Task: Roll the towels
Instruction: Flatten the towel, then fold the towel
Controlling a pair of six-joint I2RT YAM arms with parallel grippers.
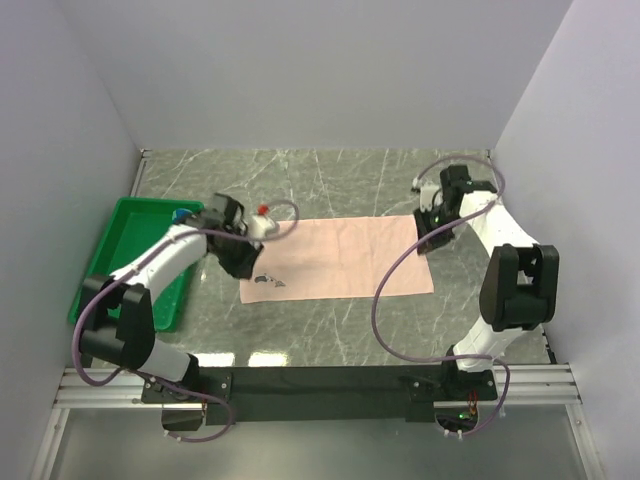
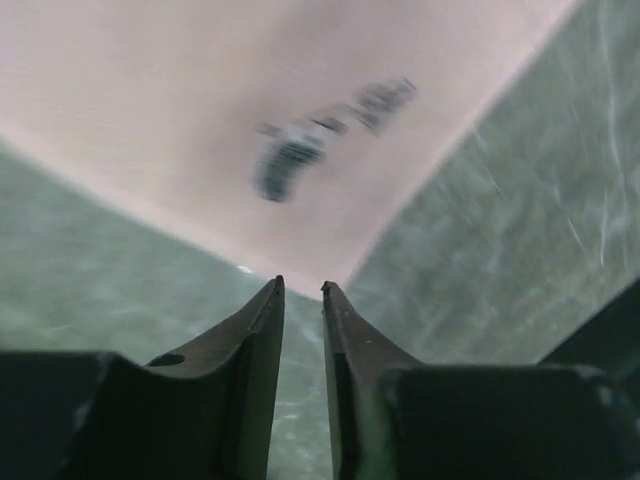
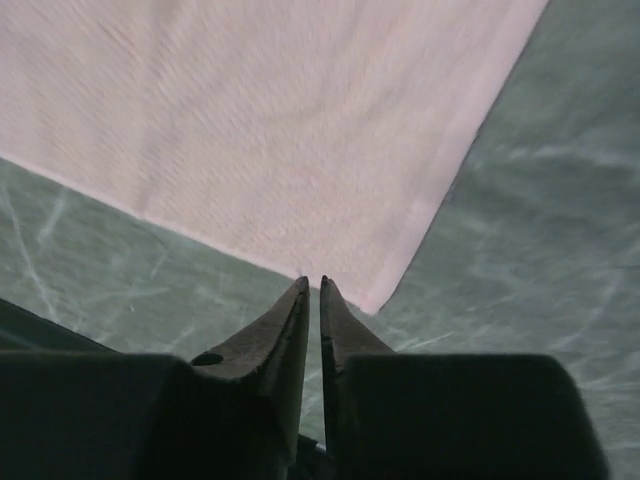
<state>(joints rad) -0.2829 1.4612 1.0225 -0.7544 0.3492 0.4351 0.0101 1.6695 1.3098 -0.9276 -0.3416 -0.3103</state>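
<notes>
Across the table (image 1: 340, 175) the pink towel (image 1: 340, 260) lies flat (lengthwise left-right).

- Premises: robotics laboratory test cell, in all likelihood.
- Plain white partition walls (image 1: 300, 70) enclose a dark green marble-patterned tabletop (image 1: 330, 180) on three sides.
- Silver aluminium extrusion rail (image 1: 560, 385) at the near edge carries two white-and-black robot arms (image 1: 160, 262), side by side.
- Purple cables (image 1: 376, 300) run exposed along both.
- Green plastic tray (image 1: 125, 240) at left; contents indistinct.
</notes>
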